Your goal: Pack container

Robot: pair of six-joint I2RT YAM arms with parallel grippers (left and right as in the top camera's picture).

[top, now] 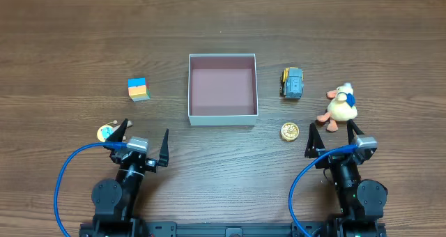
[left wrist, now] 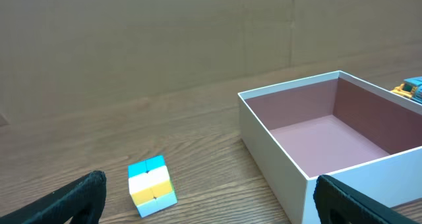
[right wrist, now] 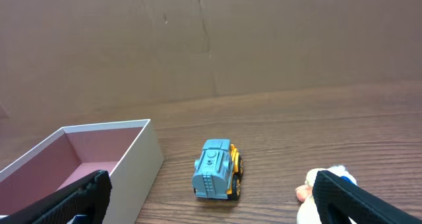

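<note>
Left gripper [top: 145, 136] and right gripper [top: 333, 132] both gape wide, holding nothing. Container [top: 223, 117] sits ahead, centred between them (bare inside); gold coin [top: 289, 131] lies just off the right gripper's inner finger, so that arm looks nearer.

From the container [top: 223, 118], 12 and 6 o'clock are just bare wood, easy lanes in. Toy truck [top: 293, 83] sits near the wall at 3, gold coin [top: 290, 131] around 4, duck [top: 340, 106] further out past both. Cube [top: 139, 89] at 9 stands well apart. Its floor's all open too.
</note>
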